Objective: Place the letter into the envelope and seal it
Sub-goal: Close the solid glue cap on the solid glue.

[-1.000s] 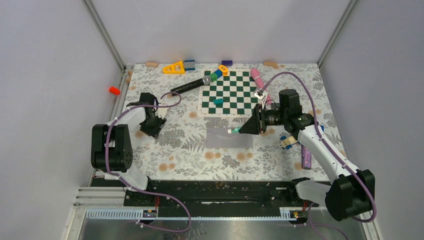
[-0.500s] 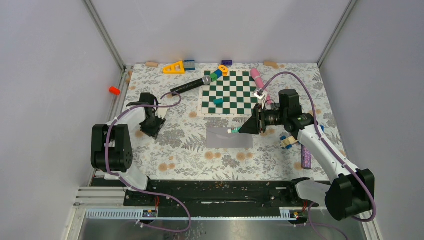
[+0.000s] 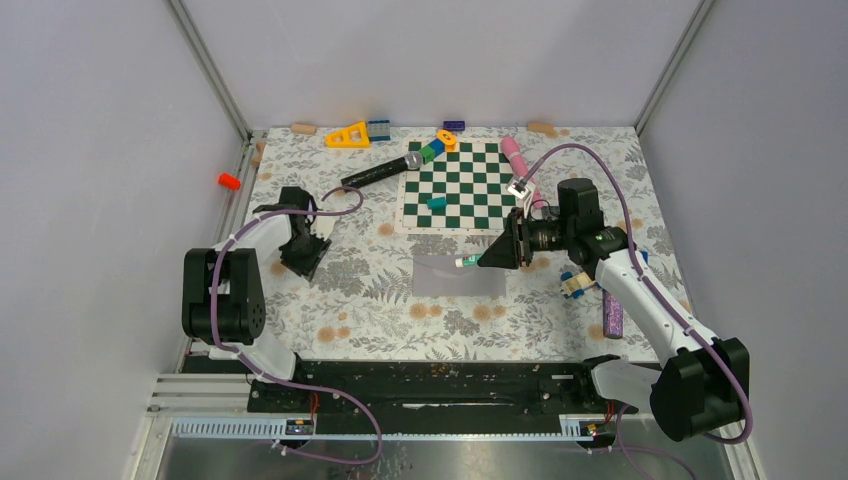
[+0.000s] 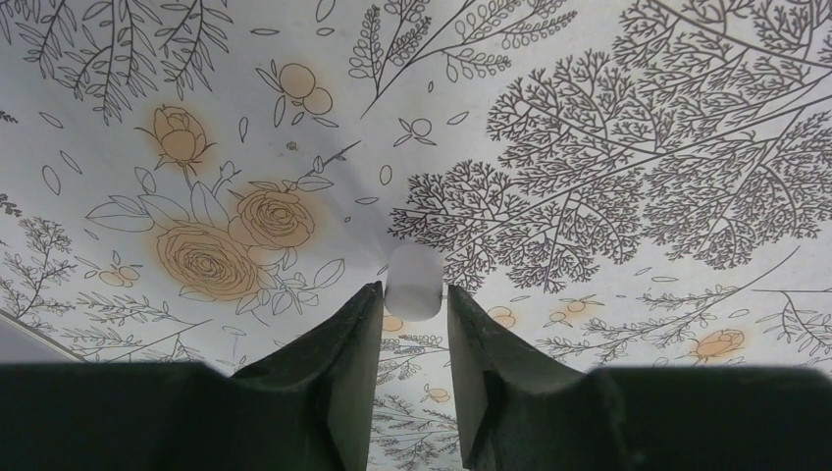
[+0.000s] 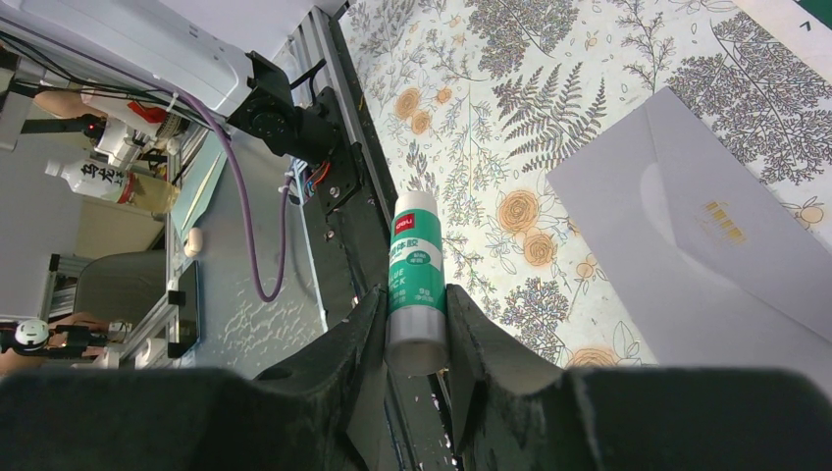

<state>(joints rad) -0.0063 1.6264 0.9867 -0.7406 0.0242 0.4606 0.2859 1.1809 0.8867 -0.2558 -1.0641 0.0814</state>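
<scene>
Top external: envelope (image 3: 455, 278) flat on floral table (image 3: 350, 300), flap side up. Right gripper (image 5: 413, 299) clamps glue stick (image 5: 415, 260) by envelope's far edge. Left gripper (image 4: 413, 304) narrow around white cap (image 4: 412, 280) — grip unclear.

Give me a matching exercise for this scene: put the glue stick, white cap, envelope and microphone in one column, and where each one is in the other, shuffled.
1. glue stick
2. white cap
3. envelope
4. microphone

A. flat on the floral cloth, on the near side of the checkered mat
B. between the left gripper jaws
C. left of the checkered mat, toward the far side
D. between the right gripper jaws

Pairs: 1-D, 2-B, 3-A, 4-C
</scene>
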